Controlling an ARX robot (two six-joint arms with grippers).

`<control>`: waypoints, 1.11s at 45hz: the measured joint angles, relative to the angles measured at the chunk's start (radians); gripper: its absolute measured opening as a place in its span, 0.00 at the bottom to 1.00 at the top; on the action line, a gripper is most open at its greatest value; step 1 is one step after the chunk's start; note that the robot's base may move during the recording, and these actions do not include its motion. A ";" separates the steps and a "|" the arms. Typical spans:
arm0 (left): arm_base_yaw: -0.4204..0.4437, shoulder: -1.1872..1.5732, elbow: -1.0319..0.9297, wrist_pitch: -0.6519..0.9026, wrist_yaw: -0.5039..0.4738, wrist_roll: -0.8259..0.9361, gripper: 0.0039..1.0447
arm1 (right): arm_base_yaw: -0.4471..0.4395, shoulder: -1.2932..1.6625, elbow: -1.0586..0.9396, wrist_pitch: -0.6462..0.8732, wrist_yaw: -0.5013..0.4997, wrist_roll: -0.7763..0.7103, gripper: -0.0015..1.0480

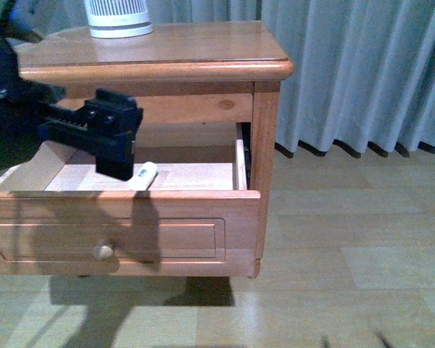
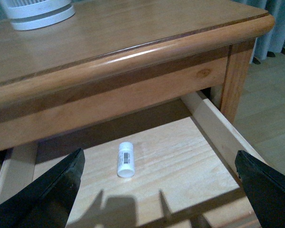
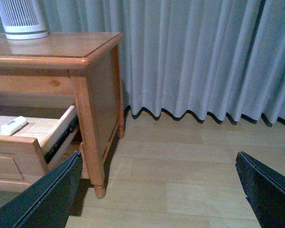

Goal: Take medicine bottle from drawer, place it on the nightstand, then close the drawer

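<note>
My left gripper (image 2: pixel 159 159) hangs wide open over the pulled-out reddish-brown wooden drawer (image 2: pixel 213 126), where the tiny white plastic medicine bottle (image 2: pixel 126 160) lies on its side just ahead and below, long axis square to the jaw line (the right gripper (image 3: pixel 156 161), also wide, is well off).

The drawer (image 1: pixel 123 194) stands pulled out of the nightstand (image 1: pixel 268 130), with the left gripper (image 1: pixel 117 168) hanging over its inside. The medicine bottle (image 2: pixel 126 159) lies on its side on the drawer floor, below and between the spread jaws, touching neither. Beyond the jaws, on the nightstand top, stands a cylinder (image 1: pixel 117 16). Between the right gripper's (image 3: pixel 157 154) spread jaws lies floor (image 3: pixel 204 190), with a curtain (image 3: pixel 190 57) behind it.
</note>
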 joint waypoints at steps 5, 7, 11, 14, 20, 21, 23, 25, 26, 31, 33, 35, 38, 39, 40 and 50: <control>0.001 0.120 0.154 -0.106 0.018 0.050 0.94 | 0.000 0.000 0.000 0.000 0.000 0.000 0.93; 0.003 0.183 0.228 -0.136 0.000 0.067 0.94 | 0.000 0.000 0.000 0.000 0.000 0.000 0.93; 0.011 0.246 0.314 -0.156 -0.017 0.062 0.94 | 0.000 0.000 0.000 0.000 0.000 0.000 0.93; 0.013 0.250 0.327 -0.158 -0.019 0.043 0.94 | 0.000 0.000 0.000 0.000 0.000 0.000 0.93; 0.009 0.249 0.322 -0.154 -0.021 0.020 0.94 | 0.000 0.000 0.000 0.000 0.000 0.000 0.93; 0.008 0.249 0.320 -0.154 -0.021 0.019 0.94 | 0.000 0.000 0.000 0.000 0.000 0.000 0.93; 0.006 0.249 0.307 -0.154 -0.019 0.015 0.94 | 0.000 0.000 0.000 0.000 0.000 0.000 0.93; 0.003 0.249 0.298 -0.156 -0.018 0.011 0.94 | 0.000 0.000 0.000 0.000 0.000 0.000 0.93; 0.001 0.250 0.293 -0.158 -0.019 0.010 0.94 | 0.000 0.000 0.000 0.000 0.000 0.000 0.93; 0.000 0.252 0.283 -0.157 -0.021 0.007 0.94 | 0.000 0.000 0.000 0.000 0.000 0.000 0.93; 0.000 0.252 0.283 -0.155 -0.022 0.001 0.94 | 0.000 0.000 0.000 0.000 0.000 0.000 0.93; 0.000 0.252 0.283 -0.151 -0.021 -0.008 0.94 | 0.000 0.000 0.000 0.000 0.000 0.000 0.93; 0.000 0.251 0.279 -0.145 -0.020 -0.019 0.94 | 0.000 0.000 0.000 0.000 0.000 0.000 0.93; 0.000 0.251 0.274 -0.143 -0.021 -0.023 0.94 | 0.000 0.000 0.000 0.000 0.000 0.000 0.93; 0.000 0.251 0.272 -0.143 -0.020 -0.023 0.94 | 0.000 0.000 0.000 0.000 0.000 0.000 0.93; 0.000 0.249 0.245 -0.137 -0.020 -0.038 0.94 | 0.000 0.000 0.000 0.000 0.000 0.000 0.93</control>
